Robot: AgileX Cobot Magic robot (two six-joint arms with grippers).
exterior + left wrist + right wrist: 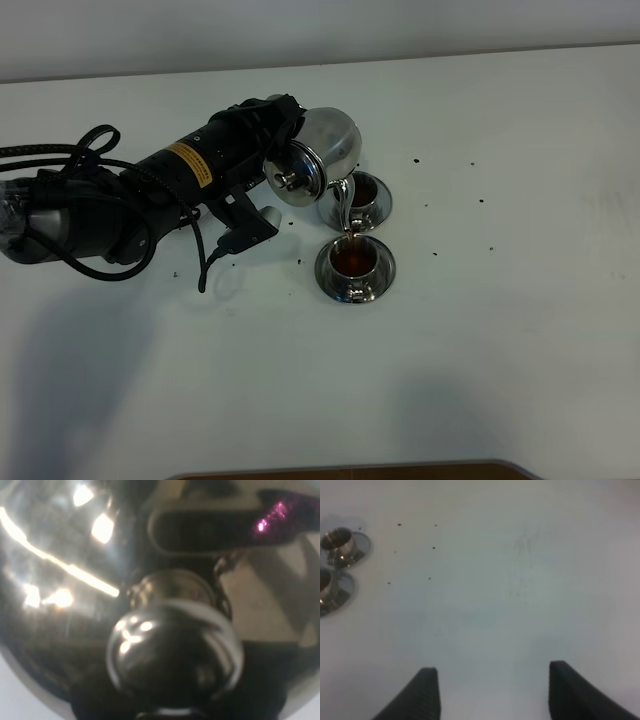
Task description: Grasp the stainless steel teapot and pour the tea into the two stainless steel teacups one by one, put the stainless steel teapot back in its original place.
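White table (520,330) carries the pour: left pincer (278,118) grips the teapot (325,145), tipped so tea (352,258) streams into the near cup (356,286); the far cup (368,208) already holds some. Left wrist: shiny lid fills most of the view. Right wrist: right pincer (492,695) hangs wide, idle, clear of the pouring.

Left arm (150,185) stretches low, left gripper (278,128) clamped on the tilted stainless steel teapot (330,135); right gripper (490,692) gapes, well apart from it.
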